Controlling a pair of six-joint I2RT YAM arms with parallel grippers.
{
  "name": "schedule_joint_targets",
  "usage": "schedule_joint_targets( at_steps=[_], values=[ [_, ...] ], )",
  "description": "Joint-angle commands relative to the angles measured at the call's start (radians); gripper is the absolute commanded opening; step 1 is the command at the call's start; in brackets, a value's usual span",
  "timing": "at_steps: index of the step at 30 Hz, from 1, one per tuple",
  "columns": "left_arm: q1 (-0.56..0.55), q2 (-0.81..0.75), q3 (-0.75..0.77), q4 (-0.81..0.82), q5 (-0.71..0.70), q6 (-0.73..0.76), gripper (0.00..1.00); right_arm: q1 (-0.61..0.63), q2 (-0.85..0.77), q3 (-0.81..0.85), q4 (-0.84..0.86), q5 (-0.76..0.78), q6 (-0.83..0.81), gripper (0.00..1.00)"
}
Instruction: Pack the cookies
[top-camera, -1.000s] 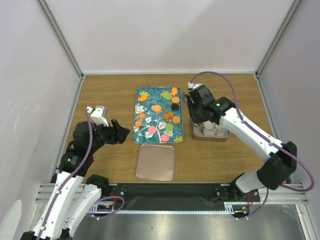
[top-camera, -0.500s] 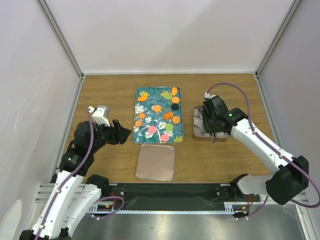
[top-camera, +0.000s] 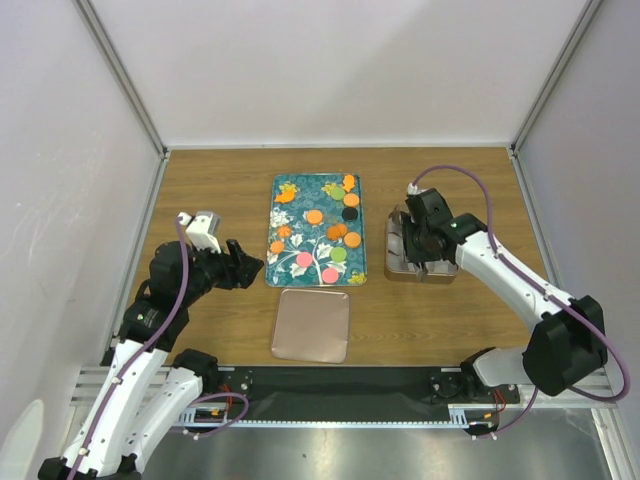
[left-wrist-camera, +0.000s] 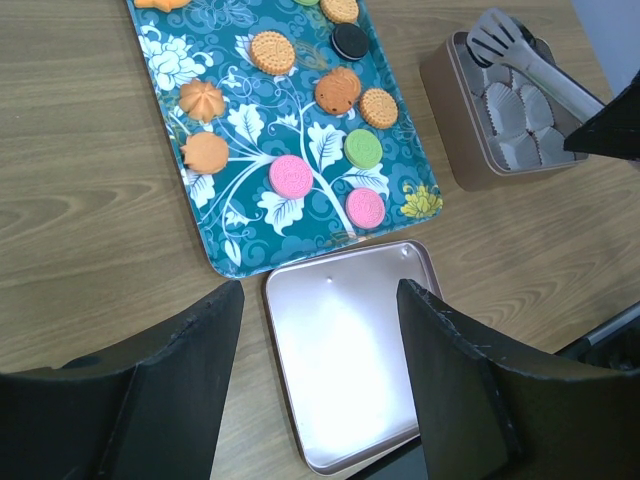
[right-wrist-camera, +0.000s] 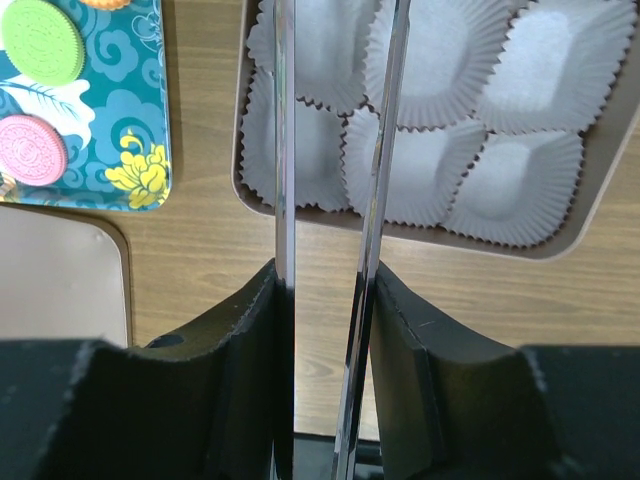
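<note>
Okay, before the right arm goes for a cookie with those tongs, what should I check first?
1. Grip: right gripper shut on the tongs: ok.
2. Tong tips free of a cookie: empty in the left wrist view: ok.
3. Room in the tin: visible paper liners are empty: ok.
4. Supply: cookies lie flat on the tray: ok.
5. Other arm: left gripper open, holding nothing, beside the cookie tray: ok.
6. Lid off the tin: ok.

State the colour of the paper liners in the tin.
The paper liners are white, best in the right wrist view.
</note>
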Motion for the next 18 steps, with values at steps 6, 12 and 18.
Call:
schedule_joint_targets(
  at_steps=[6, 12, 18],
  values=[
    [-0.007, 0.012, -0.003, 0.028, 0.002, 0.017, 0.69, -0.009, 0.039, -0.012, 0.085, -0.014, -0.011, 0.34],
    [-0.007, 0.012, -0.003, 0.029, 0.001, 0.015, 0.69, -0.029, 0.052, -0.014, 0.093, -0.021, -0.022, 0.36],
    [-0.010, 0.015, -0.005, 0.028, 0.002, 0.015, 0.69, -0.038, 0.063, -0.017, 0.107, -0.044, -0.023, 0.38]
  ],
)
